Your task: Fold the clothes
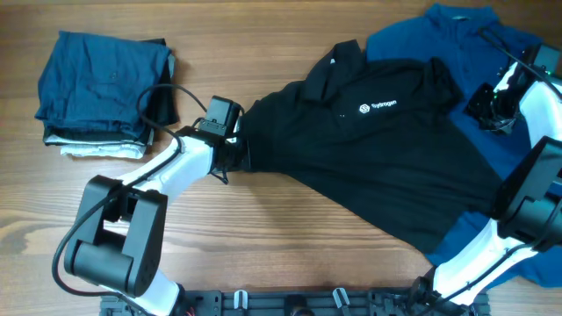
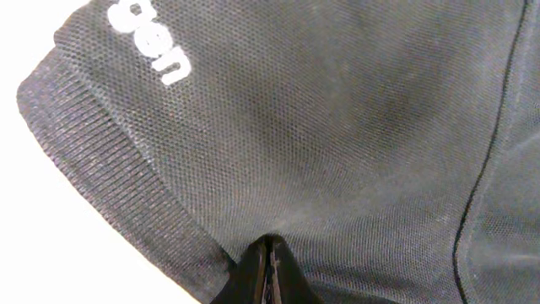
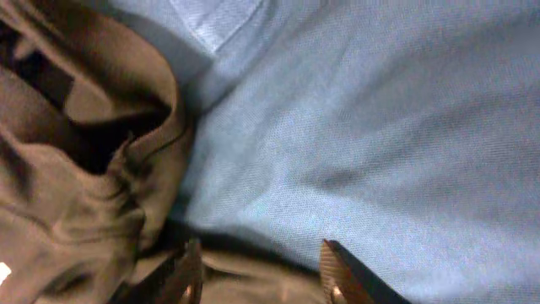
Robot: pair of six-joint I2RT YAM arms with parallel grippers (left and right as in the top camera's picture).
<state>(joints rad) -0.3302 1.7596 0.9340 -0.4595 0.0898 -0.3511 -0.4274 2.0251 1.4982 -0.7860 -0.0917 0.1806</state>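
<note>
A black collared shirt (image 1: pixel 369 149) with a small white chest logo (image 1: pixel 378 107) lies spread diagonally across the table. Part of it rests on a bright blue shirt (image 1: pixel 439 35) at the right. My left gripper (image 1: pixel 235 147) is shut on the black shirt's left edge. In the left wrist view its fingertips (image 2: pixel 268 257) pinch the black fabric (image 2: pixel 337 127) near a ribbed cuff. My right gripper (image 1: pixel 479 104) hovers at the black shirt's right end, over the blue shirt. In the right wrist view that gripper (image 3: pixel 263 270) is open, with black fabric (image 3: pixel 253 283) lying loose between its fingers and blue cloth (image 3: pixel 380 127) beyond.
A folded stack of dark blue garments (image 1: pixel 101 79) on a white one sits at the back left of the wooden table (image 1: pixel 263 237). A black cable (image 1: pixel 162 92) loops from the left arm beside the stack. The right arm's base (image 1: pixel 474 263) stands at the front right.
</note>
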